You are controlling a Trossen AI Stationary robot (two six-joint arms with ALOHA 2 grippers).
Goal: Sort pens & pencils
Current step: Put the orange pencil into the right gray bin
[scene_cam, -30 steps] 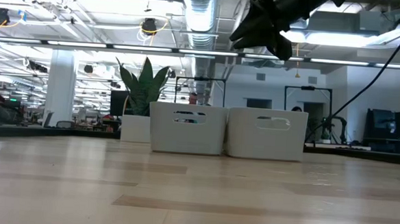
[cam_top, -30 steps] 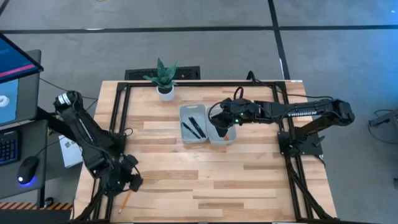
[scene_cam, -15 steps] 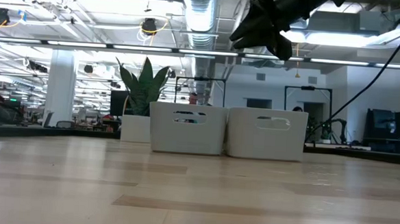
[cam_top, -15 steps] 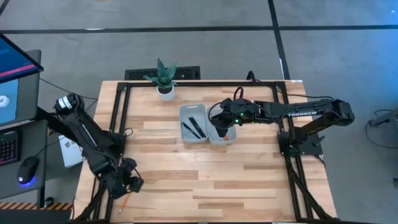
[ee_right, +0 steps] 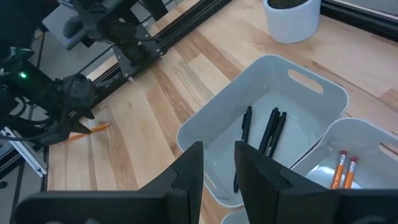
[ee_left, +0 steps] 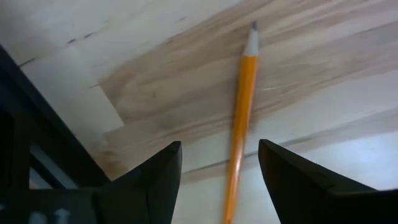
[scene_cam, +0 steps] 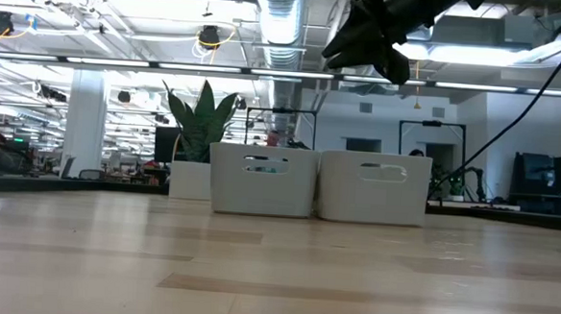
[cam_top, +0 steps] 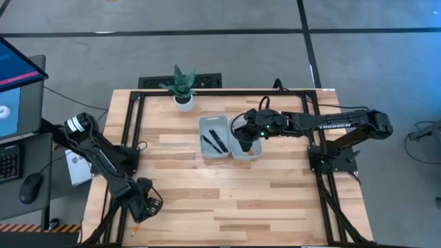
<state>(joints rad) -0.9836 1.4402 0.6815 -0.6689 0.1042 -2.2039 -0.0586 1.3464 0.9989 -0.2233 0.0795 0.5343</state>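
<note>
One orange pencil (ee_left: pixel 244 106) lies flat on the wood near the table's near-left corner (cam_top: pixel 136 224). My left gripper (ee_left: pixel 219 182) hangs open just above it, one finger on each side, touching nothing. Three black pens (ee_right: pixel 267 132) lie in the left white bin (cam_top: pixel 204 124). Two orange pencils (ee_right: pixel 345 167) lie in the right white bin (ee_right: pixel 367 134). My right gripper (ee_right: pixel 219 177) hovers above the right bin (cam_top: pixel 256 156), its fingers a small gap apart and holding nothing.
A potted plant (cam_top: pixel 183 88) stands at the far edge behind the bins. Black frame rails (cam_top: pixel 128 131) run along the table's left, right and far sides. In the low view the two bins (scene_cam: pixel 318 183) stand side by side at mid-table, with bare wood in front.
My left gripper has moved toward the near edge and slightly right, closing in over the loose pencil. The right arm has kept still.
</note>
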